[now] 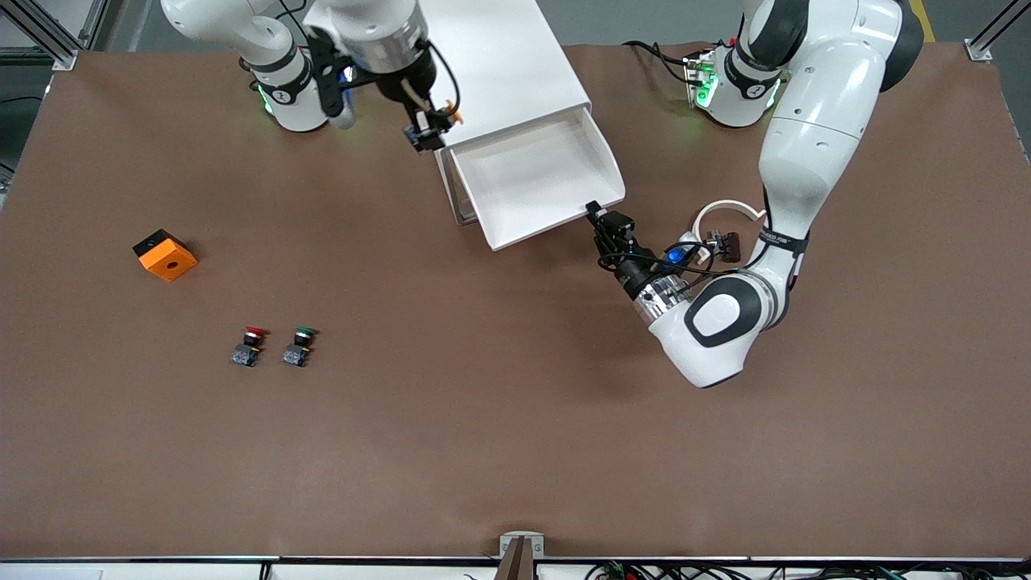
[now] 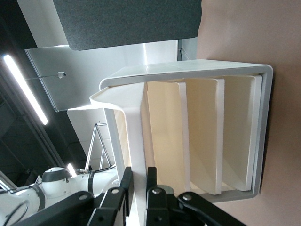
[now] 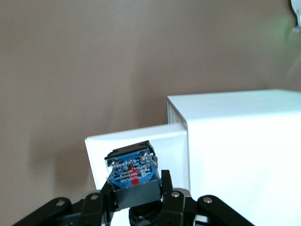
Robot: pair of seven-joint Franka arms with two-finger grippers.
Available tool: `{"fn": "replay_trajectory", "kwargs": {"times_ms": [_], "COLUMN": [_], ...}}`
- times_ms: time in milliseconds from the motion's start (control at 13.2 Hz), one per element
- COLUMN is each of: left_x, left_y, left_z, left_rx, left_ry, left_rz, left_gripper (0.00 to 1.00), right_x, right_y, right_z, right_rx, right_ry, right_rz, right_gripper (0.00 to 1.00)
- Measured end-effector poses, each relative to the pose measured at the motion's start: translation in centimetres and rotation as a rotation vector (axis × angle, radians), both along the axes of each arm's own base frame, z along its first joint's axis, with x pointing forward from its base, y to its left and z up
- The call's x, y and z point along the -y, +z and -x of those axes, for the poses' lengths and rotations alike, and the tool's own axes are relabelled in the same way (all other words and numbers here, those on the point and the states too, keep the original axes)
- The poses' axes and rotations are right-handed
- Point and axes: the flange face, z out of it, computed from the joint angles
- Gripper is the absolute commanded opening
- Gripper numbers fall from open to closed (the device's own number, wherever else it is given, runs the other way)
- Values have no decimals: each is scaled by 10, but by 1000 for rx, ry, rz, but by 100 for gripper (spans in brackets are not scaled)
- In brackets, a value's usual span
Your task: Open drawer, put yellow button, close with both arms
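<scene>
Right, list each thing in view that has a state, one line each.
drawer: pulled out, tray bare
lower drawers: pushed in
yellow button: held up in the air beside the cabinet, not yet in the drawer
right tool: shut on the yellow button
left tool: shut on the drawer's front edge
red button: resting on the table
green button: resting on the table
</scene>
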Motion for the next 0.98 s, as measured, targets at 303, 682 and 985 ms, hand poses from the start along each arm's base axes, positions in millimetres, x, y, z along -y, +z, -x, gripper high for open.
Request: {"fn": "replay_trajectory", "kwargs": {"times_ms": [303, 682, 985], "left_x": [-2, -42, -44], "left_y": [-1, 15, 19], "left_z": [-1, -23, -25], "left_rx": [0, 22, 29], "left_ry": [4, 41, 43], "left_rz": [0, 50, 56], "left_gripper": [30, 100, 100], "right_x": [-43, -108, -131], "right_y": [-12, -54, -90], "right_z": [31, 29, 22], "right_rx": [8, 1, -10], "right_ry": [-60, -125, -137], "right_rz": [36, 59, 96], "right_gripper": [0, 0, 0]}}
